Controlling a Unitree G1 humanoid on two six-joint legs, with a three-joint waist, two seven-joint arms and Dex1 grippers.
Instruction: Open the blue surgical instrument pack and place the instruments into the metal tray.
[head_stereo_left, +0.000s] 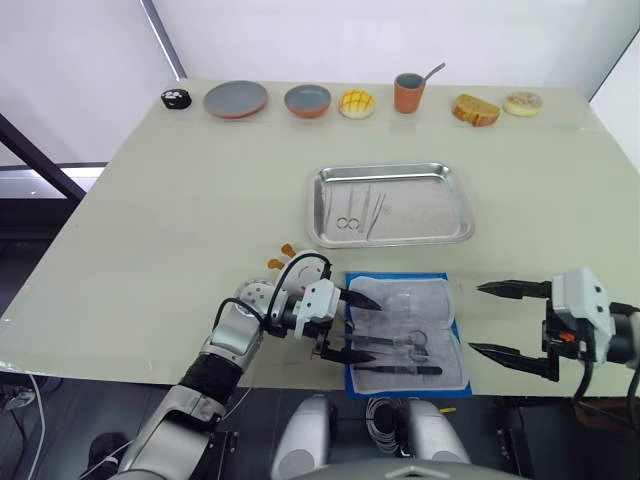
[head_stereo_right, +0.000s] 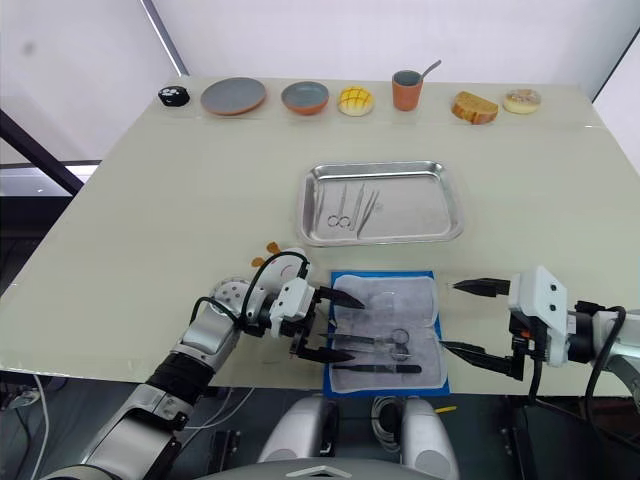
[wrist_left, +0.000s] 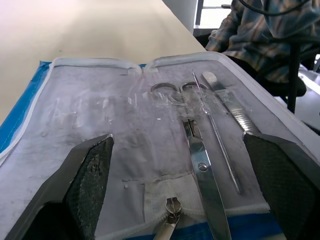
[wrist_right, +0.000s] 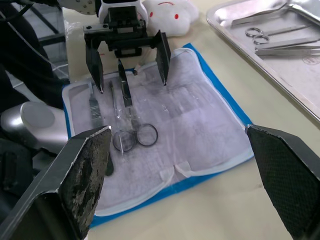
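Left eye view | left gripper (head_stereo_left: 356, 326) wide, straddling instruments (head_stereo_left: 400, 345) | on opened blue surgical instrument pack (head_stereo_left: 425, 300)

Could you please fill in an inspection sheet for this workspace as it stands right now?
Surface: pale table, bare on the left side.
Job's things: blue surgical instrument pack lies open at the near edge; scissors and forceps still on its lining. Metal tray behind it holds several instruments.
Clutter: plate, bowl, pastries, cup with spoon along the far edge.
Grippers: left gripper open over the pack's left edge; right gripper open, beside the pack.
Cables: black cable looped on the left wrist.
Surroundings: seated person in the left wrist view.
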